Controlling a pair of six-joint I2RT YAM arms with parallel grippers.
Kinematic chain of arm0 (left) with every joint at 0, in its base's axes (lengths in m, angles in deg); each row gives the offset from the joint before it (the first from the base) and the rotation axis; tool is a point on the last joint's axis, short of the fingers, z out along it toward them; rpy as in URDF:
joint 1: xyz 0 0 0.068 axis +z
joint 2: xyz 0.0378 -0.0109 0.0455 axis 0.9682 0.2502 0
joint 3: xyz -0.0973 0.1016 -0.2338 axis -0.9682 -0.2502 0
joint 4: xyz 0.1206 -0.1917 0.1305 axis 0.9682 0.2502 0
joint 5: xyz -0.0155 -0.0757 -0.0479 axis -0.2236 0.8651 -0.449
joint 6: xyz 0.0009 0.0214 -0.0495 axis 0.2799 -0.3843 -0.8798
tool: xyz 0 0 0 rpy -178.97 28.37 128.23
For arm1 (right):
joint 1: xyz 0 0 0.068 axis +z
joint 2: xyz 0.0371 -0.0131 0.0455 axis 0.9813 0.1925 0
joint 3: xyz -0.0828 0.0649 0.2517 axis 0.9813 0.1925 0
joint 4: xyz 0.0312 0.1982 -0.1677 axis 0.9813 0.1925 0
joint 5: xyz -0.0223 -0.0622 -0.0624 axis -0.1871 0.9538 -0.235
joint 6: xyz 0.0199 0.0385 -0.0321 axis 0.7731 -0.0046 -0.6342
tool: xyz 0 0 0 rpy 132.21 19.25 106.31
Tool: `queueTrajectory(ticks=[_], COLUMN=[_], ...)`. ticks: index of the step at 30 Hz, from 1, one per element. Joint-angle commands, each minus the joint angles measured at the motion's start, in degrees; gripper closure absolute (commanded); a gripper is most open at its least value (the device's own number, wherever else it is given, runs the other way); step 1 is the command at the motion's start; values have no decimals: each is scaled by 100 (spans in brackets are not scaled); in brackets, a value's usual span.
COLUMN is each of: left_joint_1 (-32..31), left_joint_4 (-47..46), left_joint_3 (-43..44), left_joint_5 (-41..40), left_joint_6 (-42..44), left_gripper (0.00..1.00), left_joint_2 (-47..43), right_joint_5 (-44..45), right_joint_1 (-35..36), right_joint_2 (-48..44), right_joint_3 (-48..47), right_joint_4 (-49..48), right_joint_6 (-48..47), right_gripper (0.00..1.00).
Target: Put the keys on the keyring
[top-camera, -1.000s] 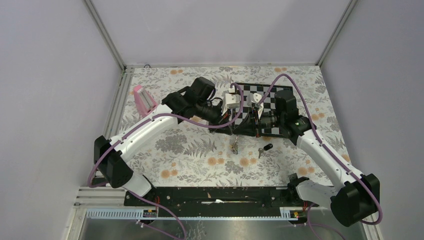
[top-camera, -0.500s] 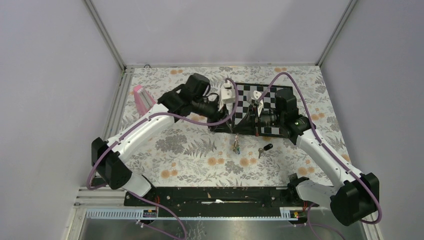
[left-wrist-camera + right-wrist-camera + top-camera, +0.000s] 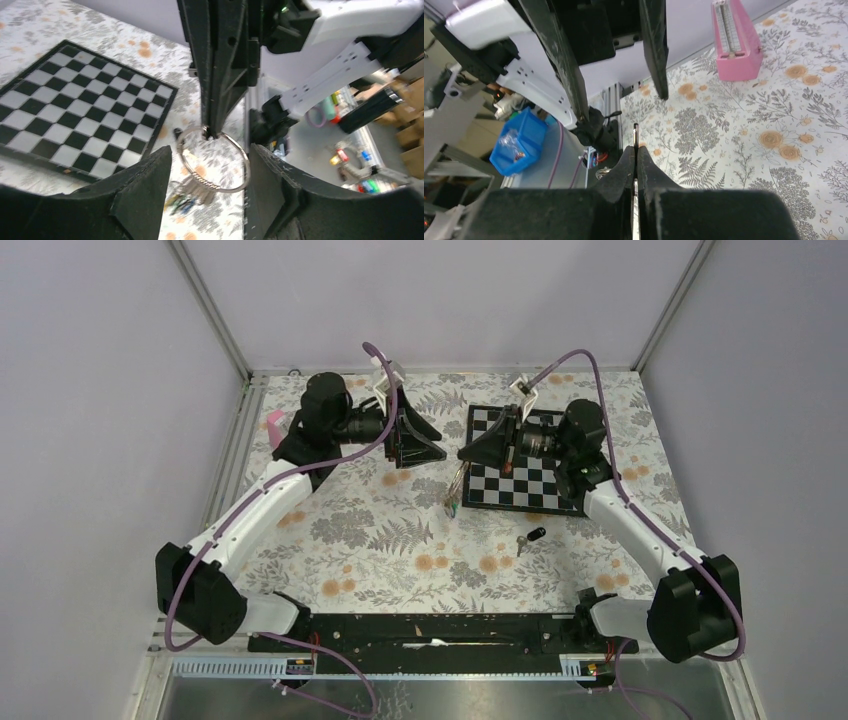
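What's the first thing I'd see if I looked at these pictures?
Up in the air above the flowery table, the right gripper pinches a shiny, dangling keyring. The left gripper stands open, facing it. A black-and-white checkerboard lies on the table nearby.

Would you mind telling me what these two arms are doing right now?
The right pincer is shut on the keyring and holds it up above the table, with the coloured tags dangling below. The left pincer faces it, open and holding nothing. A black-headed key lies loose on the table, not yet on the ring.
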Motion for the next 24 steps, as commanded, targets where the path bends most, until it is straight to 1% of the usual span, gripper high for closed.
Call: queueTrajectory(ticks=[1, 3, 4, 7, 10, 13, 18, 24], left_joint_1=[24, 24, 24, 24, 24, 24, 15, -17], left_joint_4=[-2351, -3264, -3546, -3955, -4245, -4760, -5117, -5070], left_joint_3=[-463, -769, -869, -1007, -1036, -1091, -1104, -1046], left_joint_5=[399, 415, 385, 268, 218, 165, 0, -155], left_joint_6=[-1736, -2334, -2504, -2736, -2891, -3194, -3428, -3513], left_gripper=[39, 43, 45, 50, 52, 53, 55, 55], left_joint_2=[-183, -168, -151, -83, -15, 57, 215, 363], right_joint_5=[329, 412, 442, 460, 469, 486, 486, 495], right_joint_1=[-186, -254, -264, -276, -273, -276, -275, -276], right_joint_2=[-8, -23, -38, -57, -53, -41, -57, -73], right_joint_3=[-131, 68, 118, 201, 266, 313, 364, 381], right_joint_4=[-1681, -2088, -2216, -2388, -2505, -2631, -2766, -2824], right_joint_6=[1579, 1896, 1986, 2115, 2192, 2278, 2381, 2436], right_gripper=[100, 100, 100, 100, 100, 100, 100, 100])
